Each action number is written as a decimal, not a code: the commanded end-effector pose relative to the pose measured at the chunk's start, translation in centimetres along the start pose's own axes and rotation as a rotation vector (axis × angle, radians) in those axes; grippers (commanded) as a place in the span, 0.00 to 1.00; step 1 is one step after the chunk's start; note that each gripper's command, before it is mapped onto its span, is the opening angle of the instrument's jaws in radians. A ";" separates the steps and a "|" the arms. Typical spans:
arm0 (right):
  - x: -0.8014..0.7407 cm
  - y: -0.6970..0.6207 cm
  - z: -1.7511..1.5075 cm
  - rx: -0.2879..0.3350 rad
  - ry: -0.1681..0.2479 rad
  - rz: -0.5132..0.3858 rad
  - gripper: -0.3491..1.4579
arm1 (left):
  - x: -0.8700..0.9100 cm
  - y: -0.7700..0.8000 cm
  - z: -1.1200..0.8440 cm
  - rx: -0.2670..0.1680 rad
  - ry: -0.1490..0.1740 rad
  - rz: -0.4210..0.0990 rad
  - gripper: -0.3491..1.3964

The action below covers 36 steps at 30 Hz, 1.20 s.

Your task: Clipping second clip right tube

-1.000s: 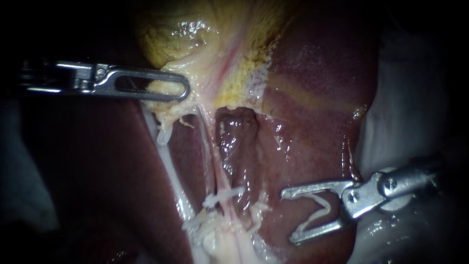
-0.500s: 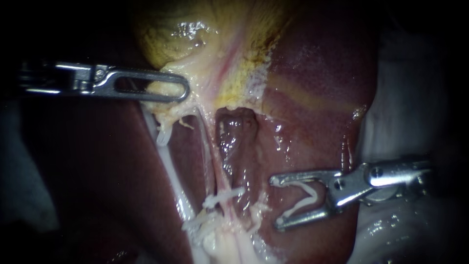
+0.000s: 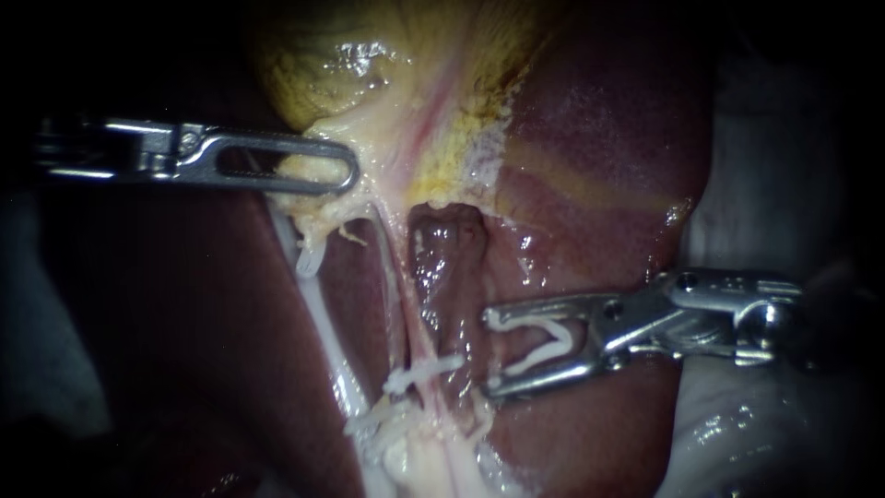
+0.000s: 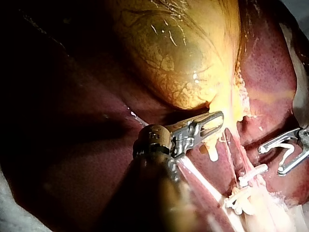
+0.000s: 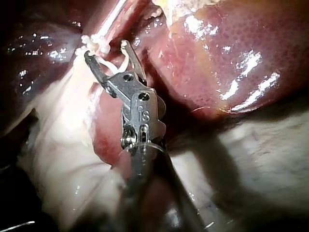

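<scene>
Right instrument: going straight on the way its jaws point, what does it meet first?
Likely the clip already on the right tube, its free end facing the right instrument; the tube lies just behind. Depth is unclear, so it could pass above.

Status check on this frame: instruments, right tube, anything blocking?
Left instruments shut on gallbladder. Right instrument holding loaded clip, short of right tube. One placed clip already on that tube; nothing between.

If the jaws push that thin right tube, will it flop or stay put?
Probably soft: the right tube is a thin strand. It runs taut from the gallbladder to the clip, so it may deflect, then spring back. The wet sheen around suggests slipperiness.
</scene>
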 end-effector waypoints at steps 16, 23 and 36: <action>0.11 0.06 0.33 0.014 0.008 0.086 0.45 | 0.01 -0.05 0.03 -0.006 -0.005 0.004 0.00; 0.14 0.06 0.48 0.034 0.016 0.096 0.44 | 0.01 -0.05 0.03 -0.006 -0.005 0.004 0.00; 0.11 0.04 0.64 0.085 0.054 0.129 0.44 | 0.01 -0.06 0.04 -0.007 -0.006 0.003 0.00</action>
